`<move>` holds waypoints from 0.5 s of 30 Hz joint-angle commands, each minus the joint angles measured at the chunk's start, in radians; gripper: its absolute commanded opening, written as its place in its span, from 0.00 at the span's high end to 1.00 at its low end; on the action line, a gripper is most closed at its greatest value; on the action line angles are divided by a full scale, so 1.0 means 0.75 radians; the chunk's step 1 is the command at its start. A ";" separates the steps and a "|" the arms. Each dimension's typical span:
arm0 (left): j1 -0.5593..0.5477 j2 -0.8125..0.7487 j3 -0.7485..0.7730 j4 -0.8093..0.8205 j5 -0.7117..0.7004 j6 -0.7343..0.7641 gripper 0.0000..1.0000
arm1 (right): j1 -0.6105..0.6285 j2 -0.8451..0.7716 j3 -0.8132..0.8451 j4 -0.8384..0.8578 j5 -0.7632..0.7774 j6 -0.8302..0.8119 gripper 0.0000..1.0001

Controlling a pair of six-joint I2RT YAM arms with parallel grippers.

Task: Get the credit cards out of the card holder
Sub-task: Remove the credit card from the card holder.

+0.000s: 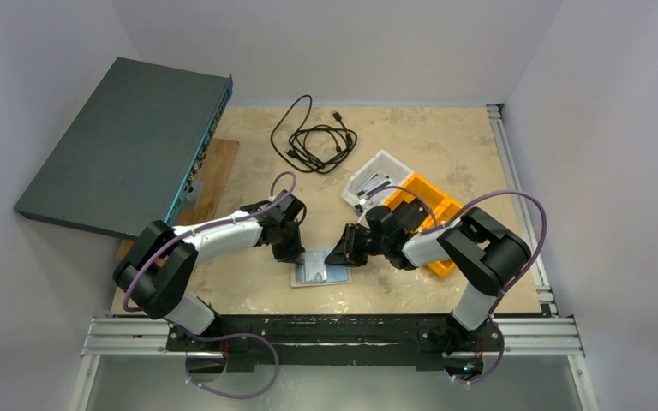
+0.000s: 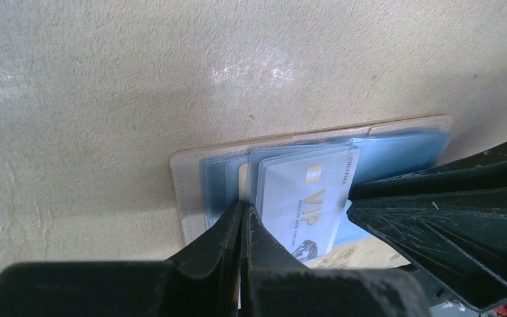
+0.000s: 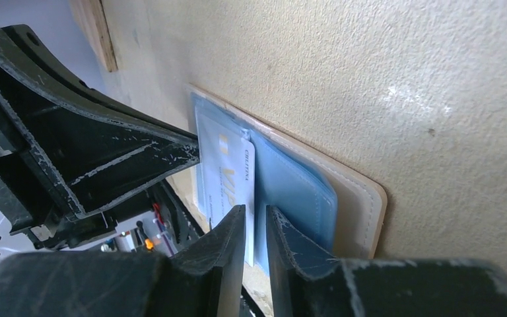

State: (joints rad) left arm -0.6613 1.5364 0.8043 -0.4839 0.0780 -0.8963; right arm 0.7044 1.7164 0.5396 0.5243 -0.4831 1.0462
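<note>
The card holder (image 1: 319, 274) lies open and flat on the table, cream rim (image 2: 190, 198) outside, blue-grey pockets (image 3: 297, 191) inside. A white credit card marked VIP (image 2: 307, 198) sticks partly out of a pocket toward the holder's middle. My left gripper (image 2: 244, 206) is shut, its tips pressed down on the holder's left pockets beside that card. My right gripper (image 3: 255, 212) stands open by a narrow gap at the card's (image 3: 228, 175) long edge, gripping nothing. In the top view the two grippers (image 1: 296, 255) (image 1: 341, 255) meet over the holder from left and right.
An orange bin (image 1: 433, 218) and a white tray (image 1: 375, 175) with small items sit behind my right arm. A coiled black cable (image 1: 313, 137) lies at the back. A dark flat box (image 1: 124, 141) leans at the left over a wooden board (image 1: 216, 171).
</note>
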 commanded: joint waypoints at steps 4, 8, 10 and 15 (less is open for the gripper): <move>0.010 0.076 -0.017 -0.051 -0.065 0.062 1.00 | 0.010 0.104 0.010 0.083 -0.034 0.006 0.81; 0.009 0.077 -0.016 -0.050 -0.063 0.064 1.00 | 0.018 0.140 0.008 0.132 -0.054 0.031 0.82; 0.010 0.077 -0.015 -0.050 -0.064 0.064 1.00 | 0.016 0.143 0.005 0.139 -0.053 0.033 0.83; 0.009 0.079 -0.018 -0.062 -0.074 0.056 1.00 | 0.016 0.119 -0.022 0.146 -0.049 0.054 0.87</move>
State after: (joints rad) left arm -0.6594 1.5455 0.8143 -0.4927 0.0875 -0.8780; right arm 0.7116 1.8000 0.5434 0.6464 -0.5423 1.0836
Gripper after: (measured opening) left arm 0.003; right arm 0.145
